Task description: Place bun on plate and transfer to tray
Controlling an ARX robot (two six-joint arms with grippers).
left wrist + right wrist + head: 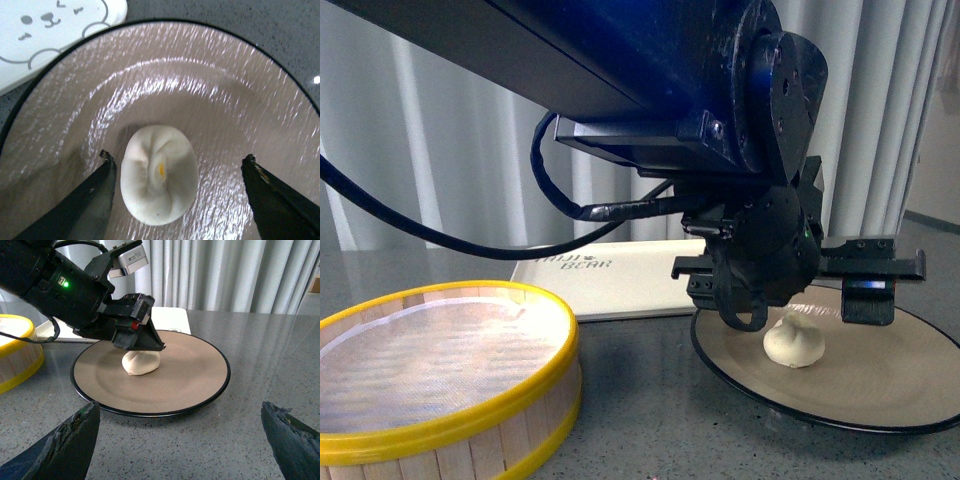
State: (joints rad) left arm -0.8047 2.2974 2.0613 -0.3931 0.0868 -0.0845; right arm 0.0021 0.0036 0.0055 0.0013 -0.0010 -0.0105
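Progress: bun down on the black-rimmed plate, so the first step is judged done. The plate sits on the grey tabletop, not yet on the cream bear tray lying just beyond the left gripper, so the transfer is left. Left arm: extends low over the plate, jaws spread and pointing down, bun between them, one finger just beside it and the other apart. Right gripper: spread wide, empty, low, with the plate just ahead of its fingertips.

Glossy black arm with looped black cable, green light.
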